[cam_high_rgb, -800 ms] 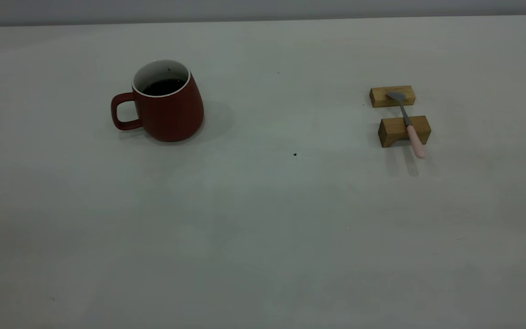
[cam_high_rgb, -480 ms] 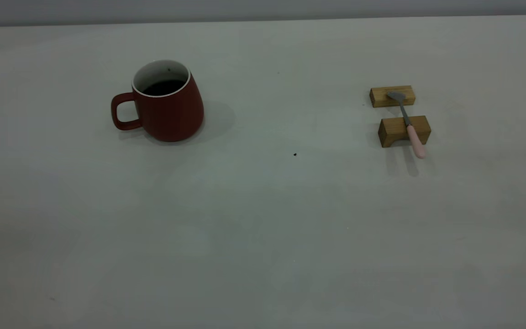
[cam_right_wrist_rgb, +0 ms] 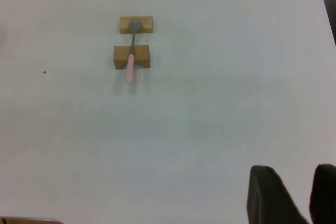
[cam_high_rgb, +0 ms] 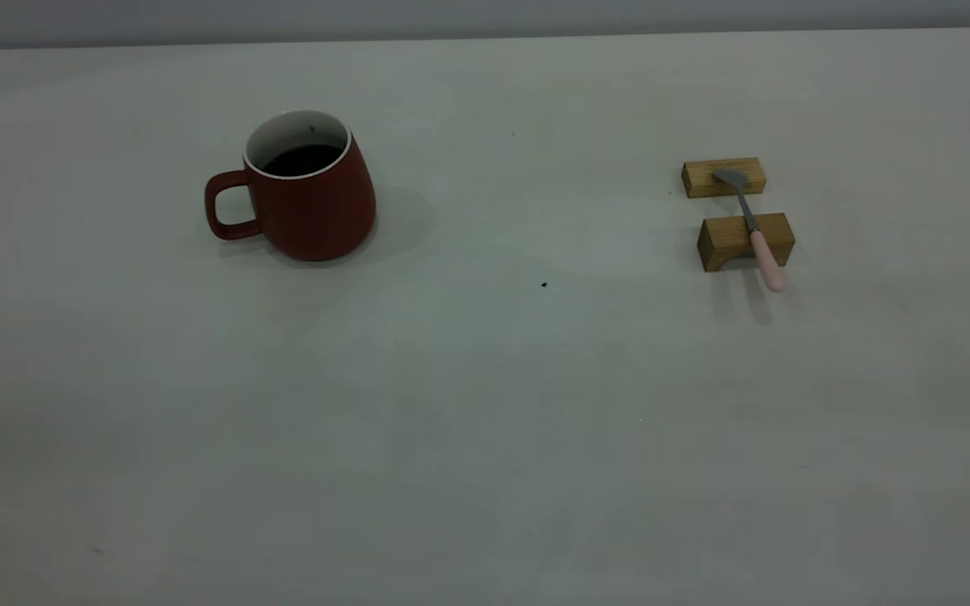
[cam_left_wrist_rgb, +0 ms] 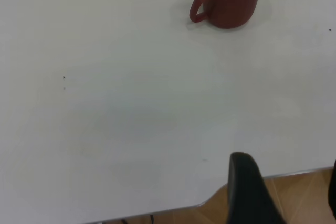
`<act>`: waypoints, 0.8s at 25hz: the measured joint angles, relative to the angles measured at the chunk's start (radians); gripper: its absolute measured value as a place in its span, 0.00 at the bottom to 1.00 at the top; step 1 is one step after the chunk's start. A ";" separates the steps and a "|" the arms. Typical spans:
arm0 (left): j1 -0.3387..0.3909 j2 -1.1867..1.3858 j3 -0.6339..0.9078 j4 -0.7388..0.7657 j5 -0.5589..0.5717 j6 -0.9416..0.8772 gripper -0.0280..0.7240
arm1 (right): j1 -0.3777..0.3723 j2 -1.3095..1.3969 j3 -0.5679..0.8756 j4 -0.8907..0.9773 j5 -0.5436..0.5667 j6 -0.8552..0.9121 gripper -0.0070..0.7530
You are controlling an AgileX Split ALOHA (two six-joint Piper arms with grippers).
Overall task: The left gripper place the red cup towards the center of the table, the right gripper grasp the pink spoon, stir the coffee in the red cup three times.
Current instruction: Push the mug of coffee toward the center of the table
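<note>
The red cup (cam_high_rgb: 310, 202) stands upright on the left half of the table (cam_high_rgb: 485, 404), its handle pointing left and dark coffee (cam_high_rgb: 303, 160) inside. In the left wrist view the red cup (cam_left_wrist_rgb: 231, 3) is far off from my left gripper (cam_left_wrist_rgb: 287, 163), which is open and empty over the table's near edge. The pink spoon (cam_high_rgb: 756, 231) lies across two wooden blocks on the right. My right gripper (cam_right_wrist_rgb: 293, 169) hangs well short of the pink spoon (cam_right_wrist_rgb: 130, 59), fingers a little apart with nothing between them. Neither gripper shows in the exterior view.
The spoon's bowl rests on the far wooden block (cam_high_rgb: 704, 178) and its neck on the near block (cam_high_rgb: 725, 242), handle overhanging. A black speck (cam_high_rgb: 544, 284) marks the table's middle. The table's edge (cam_left_wrist_rgb: 262, 175) and wooden floor (cam_left_wrist_rgb: 304, 198) lie under the left gripper.
</note>
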State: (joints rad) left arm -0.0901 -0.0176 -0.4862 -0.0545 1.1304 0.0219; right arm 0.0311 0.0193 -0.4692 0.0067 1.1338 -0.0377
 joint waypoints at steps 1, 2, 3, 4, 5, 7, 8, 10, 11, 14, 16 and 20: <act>0.000 0.000 0.000 0.000 0.000 0.000 0.63 | 0.000 0.000 0.000 0.000 0.000 0.000 0.32; 0.000 0.000 0.000 0.000 0.000 0.000 0.63 | 0.000 0.000 0.000 0.000 0.000 0.000 0.32; 0.000 0.000 0.000 0.000 0.000 0.000 0.63 | 0.000 0.000 0.000 0.000 0.000 0.000 0.32; 0.000 0.000 0.000 0.000 0.000 0.000 0.63 | 0.000 0.000 0.000 0.000 0.000 0.001 0.32; 0.000 0.000 0.000 0.000 0.000 0.000 0.63 | 0.000 0.000 0.000 0.000 0.000 0.001 0.32; 0.000 0.000 0.000 -0.003 0.000 -0.001 0.63 | 0.000 0.000 0.000 0.000 0.000 0.001 0.32; 0.000 0.000 0.000 -0.006 0.000 -0.004 0.63 | 0.000 0.000 0.000 0.000 0.000 0.001 0.32; 0.000 0.000 0.000 -0.005 0.000 -0.022 0.63 | 0.000 0.000 0.000 0.000 0.000 0.001 0.32; 0.000 0.005 -0.001 -0.005 0.000 -0.039 0.63 | 0.000 0.000 0.000 0.000 0.000 0.001 0.32; 0.000 0.078 -0.023 -0.002 -0.029 -0.102 0.63 | 0.000 0.000 0.000 0.000 0.000 0.000 0.32; 0.000 0.180 -0.040 0.007 -0.082 -0.119 0.63 | 0.000 0.000 0.000 0.000 0.000 0.000 0.32; 0.000 0.456 -0.080 0.008 -0.182 -0.121 0.63 | 0.000 0.000 0.000 0.000 0.000 0.000 0.32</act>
State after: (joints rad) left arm -0.0901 0.4387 -0.5662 -0.0462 0.9481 -0.0992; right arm 0.0311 0.0193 -0.4692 0.0067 1.1338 -0.0379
